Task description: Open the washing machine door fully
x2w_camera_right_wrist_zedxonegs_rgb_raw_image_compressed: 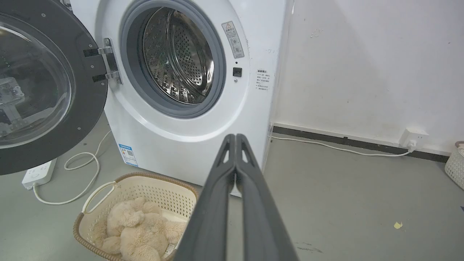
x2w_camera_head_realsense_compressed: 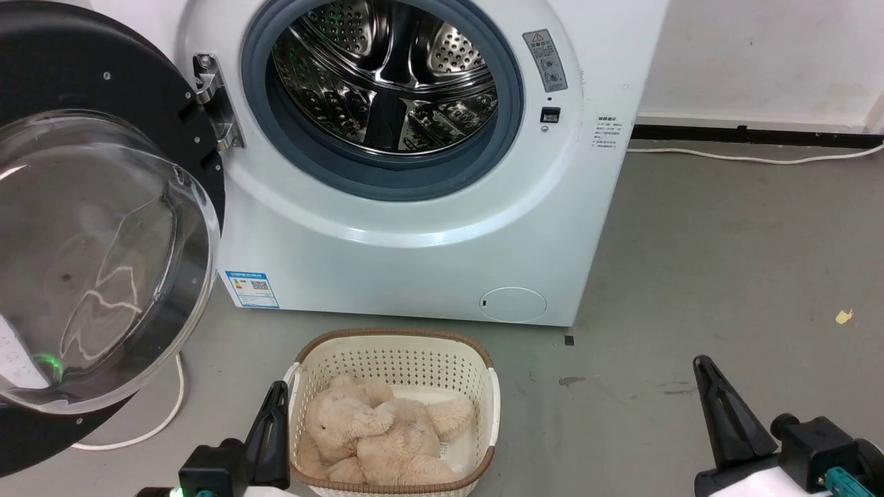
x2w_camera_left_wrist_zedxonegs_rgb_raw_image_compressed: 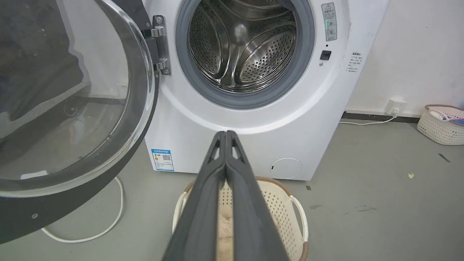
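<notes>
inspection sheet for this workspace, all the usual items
surface: grey floor, small stains.
job's things: washing machine door swung wide open; washing machine drum empty.
clutter: basket with plush toy before the machine; yellow scrap.
grippers: left gripper and right gripper, jaws shut, empty, clear of door.
cables: white cable looped on floor from power strip; second cable along wall to socket.
surroundings: white wall; second basket.

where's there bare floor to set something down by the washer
Widest bare floor lies right of the washing machine and basket, out to the wall. Crowded on the left: the open washing machine door overhangs a looped white cable and power strip.
</notes>
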{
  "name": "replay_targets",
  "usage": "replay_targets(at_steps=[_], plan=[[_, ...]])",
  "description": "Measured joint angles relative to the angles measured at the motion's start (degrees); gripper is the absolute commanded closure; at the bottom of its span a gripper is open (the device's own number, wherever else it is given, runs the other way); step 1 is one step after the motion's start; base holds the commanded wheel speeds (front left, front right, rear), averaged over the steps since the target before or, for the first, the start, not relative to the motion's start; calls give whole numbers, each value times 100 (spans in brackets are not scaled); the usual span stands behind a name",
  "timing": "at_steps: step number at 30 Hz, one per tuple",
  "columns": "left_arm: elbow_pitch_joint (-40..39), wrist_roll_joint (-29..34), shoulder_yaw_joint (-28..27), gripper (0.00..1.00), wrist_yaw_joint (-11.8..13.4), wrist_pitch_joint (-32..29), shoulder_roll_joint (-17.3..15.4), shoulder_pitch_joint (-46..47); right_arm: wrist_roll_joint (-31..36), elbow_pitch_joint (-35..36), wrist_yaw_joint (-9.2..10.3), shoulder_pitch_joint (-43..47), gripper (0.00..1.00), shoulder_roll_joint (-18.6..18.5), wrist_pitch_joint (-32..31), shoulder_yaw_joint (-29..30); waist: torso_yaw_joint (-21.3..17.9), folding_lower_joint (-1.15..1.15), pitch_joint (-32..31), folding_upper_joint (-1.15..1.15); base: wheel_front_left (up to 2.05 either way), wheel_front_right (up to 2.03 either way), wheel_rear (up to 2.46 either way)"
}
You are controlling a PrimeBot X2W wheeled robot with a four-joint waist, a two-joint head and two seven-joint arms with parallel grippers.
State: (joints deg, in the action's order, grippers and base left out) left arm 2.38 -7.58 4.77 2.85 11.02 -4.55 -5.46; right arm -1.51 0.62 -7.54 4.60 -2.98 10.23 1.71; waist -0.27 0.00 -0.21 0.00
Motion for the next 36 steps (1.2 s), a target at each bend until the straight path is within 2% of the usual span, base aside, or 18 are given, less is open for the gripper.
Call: replay_targets(at_steps=[36], plan=[[-76,256,-175,100,-102,-405,43,199,52,-18,0,-146,100,0,-382,-56,10,0,8,0,0,0,0]])
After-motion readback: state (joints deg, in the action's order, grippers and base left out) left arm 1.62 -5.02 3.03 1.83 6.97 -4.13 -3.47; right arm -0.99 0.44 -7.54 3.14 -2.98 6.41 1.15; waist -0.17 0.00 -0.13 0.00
